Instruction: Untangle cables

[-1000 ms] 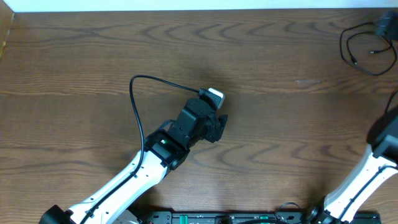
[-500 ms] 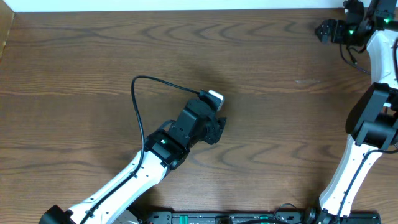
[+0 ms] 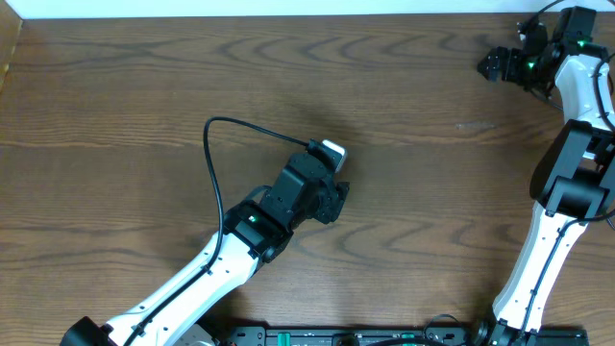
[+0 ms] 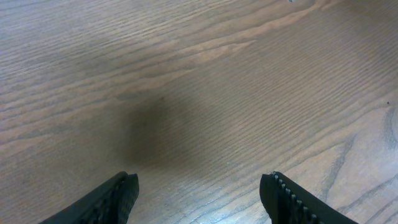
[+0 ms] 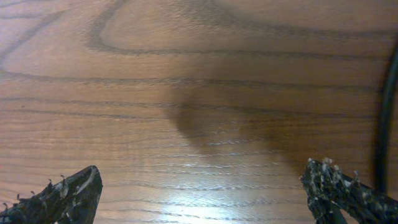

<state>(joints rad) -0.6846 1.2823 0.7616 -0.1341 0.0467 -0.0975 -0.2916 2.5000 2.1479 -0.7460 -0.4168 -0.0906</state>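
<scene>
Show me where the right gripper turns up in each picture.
Overhead: right gripper at the top right, near the table's far edge.
Left wrist: not in it.
Right wrist: its two fingers in the bottom corners, spread apart.
Shared landmark: the wood-grain table.

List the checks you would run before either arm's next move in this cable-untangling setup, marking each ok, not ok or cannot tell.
1. Is the left gripper open? Ok: its fingers stand apart over bare table.
2. Is the right gripper open? Ok: its fingers are wide apart, with nothing between them.
3. Is the black cable inside the right gripper's opening? Not ok: it runs along the right edge of the right wrist view, outside the opening.
4. Is the white cable located? Cannot tell: no view shows it.
5. Is the left gripper near the black cable? Not ok: overhead, it sits mid-table, far from the right arm's corner.
</scene>
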